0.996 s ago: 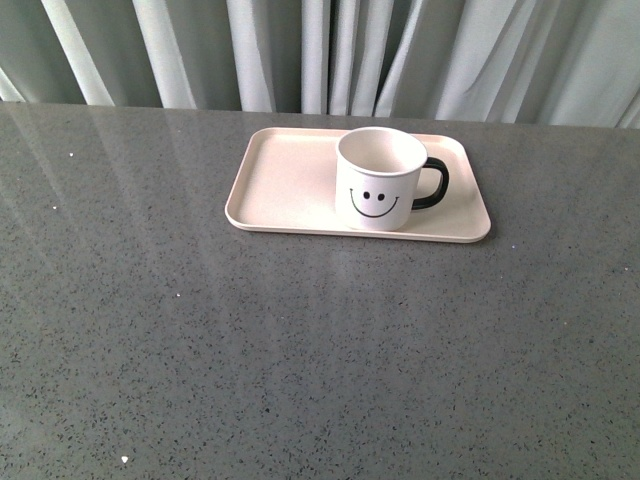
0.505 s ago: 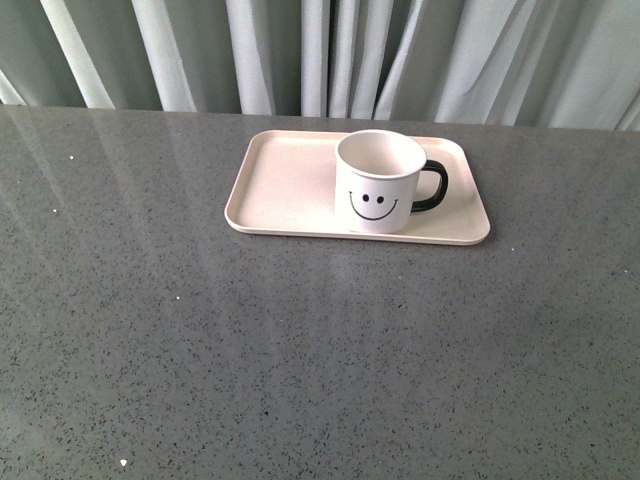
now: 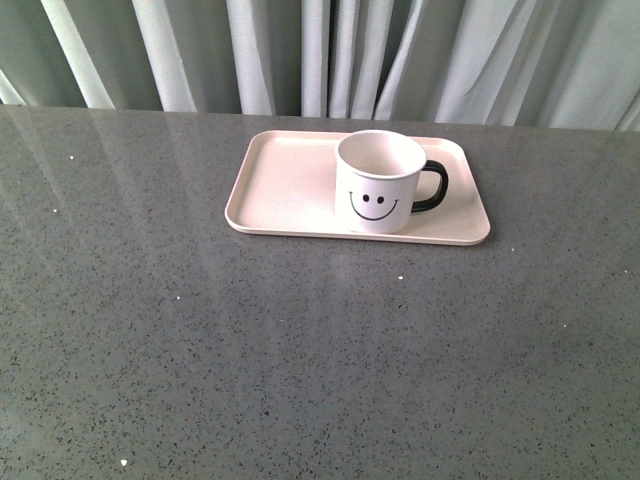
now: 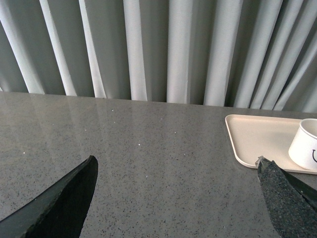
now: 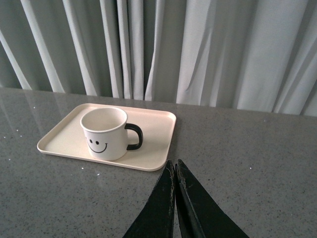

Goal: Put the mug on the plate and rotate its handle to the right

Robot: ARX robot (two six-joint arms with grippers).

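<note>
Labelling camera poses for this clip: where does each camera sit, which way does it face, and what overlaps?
Front: on the body between the arms, looking across the grey table at the mug on the plate; no arm shows.
Left wrist: low, facing the curtain; left gripper jaws wide apart, plate at the edge.
Right wrist: low, facing the curtain; right gripper jaws together, handle visible.
All three share mug and plate.

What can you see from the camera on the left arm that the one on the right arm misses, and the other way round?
Only the left wrist view shows the left end effector, its fingers spread wide over bare table. Only the right wrist view shows the right end effector closed, the mug's handle and its smiley face. Both show the mug, the plate, the grey table and curtains.
</note>
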